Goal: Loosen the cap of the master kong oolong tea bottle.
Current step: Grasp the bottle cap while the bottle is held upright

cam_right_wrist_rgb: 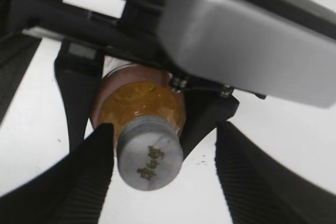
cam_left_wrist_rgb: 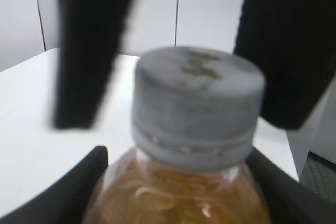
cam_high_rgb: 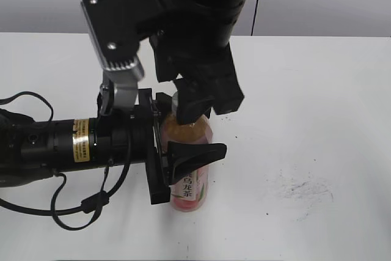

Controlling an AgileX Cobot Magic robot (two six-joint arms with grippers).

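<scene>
the master kong oolong tea bottle stands upright on the white desk, near the middle of it. the left pincer reaches in from the left side and is clamped around the bottle's body, 1 finger showing across the front of the label and the other behind; in the left wrist view its 2 dark fingers sit against the bottle's shoulder on either side, so the holding part of the job looks done.

the right pincer comes down from above over the neck. in the right wrist view its 2 fingers stand on either side of the cap with clear gaps of desk showing between each finger and the cap, so it is spread apart and gripping nothing. the left wrist view agrees: 2 black fingers hang beside the cap, not touching it.

the cap sits square on the neck, and its lower ring looks tight against the bottle, so it appears not yet loosened, though that is hard to tell for sure from blurred pictures. what seems left is the main work: close the right pincer on the cap and twist it while the left one keeps the bottle from turning.
</scene>
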